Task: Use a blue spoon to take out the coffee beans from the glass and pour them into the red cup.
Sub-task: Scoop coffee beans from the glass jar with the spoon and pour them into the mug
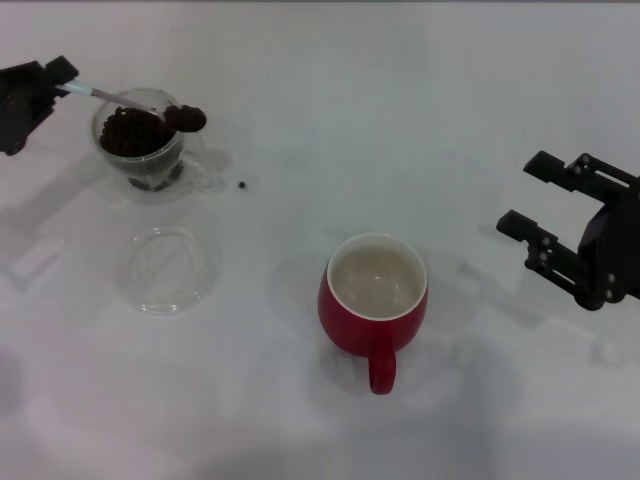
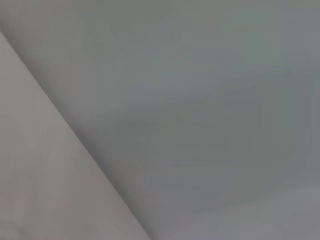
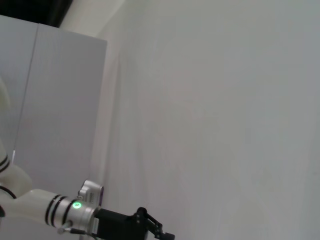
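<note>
Two arms in my head view. Left hand [image 1: 50, 85] sits at the far left edge, clenched on the pale handle of the blue spoon [image 1: 130, 103]. Spoon is held above the glass [image 1: 140, 140], handle slanting down toward the bowl, which carries a small heap of coffee beans [image 1: 186, 118] and hangs over the glass rim on the side toward the red cup. More beans fill the lower part of the glass. One loose bean [image 1: 242, 184] lies on the white tabletop [image 1: 400, 120] just beside the glass, on the cup side.

Flat clear glass dish [image 1: 168, 268] lies on the tabletop near the glass, closer to me. Red cup [image 1: 374, 300] stands upright near the middle, well apart from the glass, handle pointing toward me; I see no beans in its cream inside.

Right hand [image 1: 545, 215] hangs at the right edge, fingers spread and holding nothing, well apart from the cup.

Left wrist view shows only blurred grey surfaces. Right wrist view shows a pale wall and, at the lower edge, the left arm [image 3: 60, 210] with a green light.
</note>
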Motion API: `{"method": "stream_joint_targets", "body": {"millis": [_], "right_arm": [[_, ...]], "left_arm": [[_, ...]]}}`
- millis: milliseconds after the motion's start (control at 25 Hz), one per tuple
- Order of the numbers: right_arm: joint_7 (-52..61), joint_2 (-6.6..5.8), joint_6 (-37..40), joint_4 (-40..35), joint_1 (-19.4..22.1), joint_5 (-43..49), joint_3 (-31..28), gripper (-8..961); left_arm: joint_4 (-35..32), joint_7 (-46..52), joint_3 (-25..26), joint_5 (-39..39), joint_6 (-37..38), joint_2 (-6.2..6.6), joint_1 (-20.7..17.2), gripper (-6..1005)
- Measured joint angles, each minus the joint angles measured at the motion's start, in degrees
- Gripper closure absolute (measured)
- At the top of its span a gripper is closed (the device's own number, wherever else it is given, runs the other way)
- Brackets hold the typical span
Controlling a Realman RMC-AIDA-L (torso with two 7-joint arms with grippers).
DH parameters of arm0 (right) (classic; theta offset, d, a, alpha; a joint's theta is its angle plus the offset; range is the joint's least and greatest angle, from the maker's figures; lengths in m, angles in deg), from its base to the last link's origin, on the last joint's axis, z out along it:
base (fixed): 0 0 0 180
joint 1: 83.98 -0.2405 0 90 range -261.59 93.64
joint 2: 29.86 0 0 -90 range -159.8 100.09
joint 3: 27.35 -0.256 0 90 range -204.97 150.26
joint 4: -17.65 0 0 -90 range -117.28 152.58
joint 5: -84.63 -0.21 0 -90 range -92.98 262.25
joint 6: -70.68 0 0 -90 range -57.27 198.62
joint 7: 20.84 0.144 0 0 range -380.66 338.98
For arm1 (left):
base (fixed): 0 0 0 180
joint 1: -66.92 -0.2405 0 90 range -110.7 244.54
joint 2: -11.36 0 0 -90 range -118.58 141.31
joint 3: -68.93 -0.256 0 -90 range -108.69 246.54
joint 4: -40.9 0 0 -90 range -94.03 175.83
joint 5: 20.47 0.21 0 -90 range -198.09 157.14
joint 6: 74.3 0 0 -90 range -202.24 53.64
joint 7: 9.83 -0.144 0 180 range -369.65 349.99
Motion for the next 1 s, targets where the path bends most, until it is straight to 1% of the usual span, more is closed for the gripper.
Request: {"method": "stream_joint_targets", "body": {"millis": [160,320,760,840,1000], "right_arm": [[-0.23,0.49,-1.06,-0.07,-0.14,-1.32,-0.55,394],[-0.38,0.79,-1.99,-0.08,-0.14,-3.09,-0.72,394],[-1.66,1.43,-3.67,-0.07,-0.12,-4.9,-0.77,394],[-1.67,1.61,-3.76,-0.07,-0.08,-4.96,-0.77,394],[-1.7,2.0,-4.26,-0.08,0.08,-5.47,-0.77,394]], "left_arm": [[-0.51,1.07,0.02,1.83,0.51,-0.04,1.36,870],[-0.67,1.74,0.02,3.72,1.16,-0.47,2.89,870],[-4.8,2.34,0.01,8.71,2.28,-0.82,6.51,869],[-5.42,2.35,0.01,9.7,2.5,-1.03,6.97,869],[-5.98,2.28,0.01,12.19,2.89,-1.93,8.02,869]]}}
